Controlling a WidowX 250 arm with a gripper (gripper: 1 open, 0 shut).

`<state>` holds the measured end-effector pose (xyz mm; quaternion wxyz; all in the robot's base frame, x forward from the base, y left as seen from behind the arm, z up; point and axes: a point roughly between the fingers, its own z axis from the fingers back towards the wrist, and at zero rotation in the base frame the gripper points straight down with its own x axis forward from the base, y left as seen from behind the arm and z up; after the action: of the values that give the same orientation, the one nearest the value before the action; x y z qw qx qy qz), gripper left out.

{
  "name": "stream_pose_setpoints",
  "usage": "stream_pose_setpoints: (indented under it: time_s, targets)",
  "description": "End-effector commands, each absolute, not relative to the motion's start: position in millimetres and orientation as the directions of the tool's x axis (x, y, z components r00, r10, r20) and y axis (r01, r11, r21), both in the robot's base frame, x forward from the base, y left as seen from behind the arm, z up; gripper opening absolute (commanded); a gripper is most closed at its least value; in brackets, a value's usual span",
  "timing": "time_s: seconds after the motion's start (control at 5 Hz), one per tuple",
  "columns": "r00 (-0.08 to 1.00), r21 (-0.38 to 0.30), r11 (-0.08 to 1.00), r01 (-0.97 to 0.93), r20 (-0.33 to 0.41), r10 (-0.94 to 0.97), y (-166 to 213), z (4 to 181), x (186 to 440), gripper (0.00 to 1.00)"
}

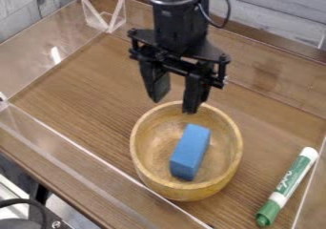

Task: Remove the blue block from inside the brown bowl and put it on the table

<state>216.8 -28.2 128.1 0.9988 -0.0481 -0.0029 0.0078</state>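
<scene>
The blue block (192, 151) lies inside the brown bowl (151, 166), slanted along the bowl's floor. The bowl sits on the wood-grain table (90, 80) toward the front. My gripper (173, 92) hangs above the bowl's far rim, pointing down. Its two dark fingers (195, 92) stand wide apart with nothing between them. The gripper is clear of the block and does not touch it.
A green-and-white marker (288, 188) lies on the table to the right of the bowl. Low clear plastic walls (51, 128) border the table at the left, back and front. A folded clear plastic piece (105, 16) stands at the back left.
</scene>
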Motion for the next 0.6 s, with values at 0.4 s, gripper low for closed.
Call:
stream_pose_setpoints:
  time_s: [0.4]
  targets:
    - [0.999, -0.101, 0.995, -0.006, 0.036, 0.010, -34.8, 118.3, 219.4, 1.00]
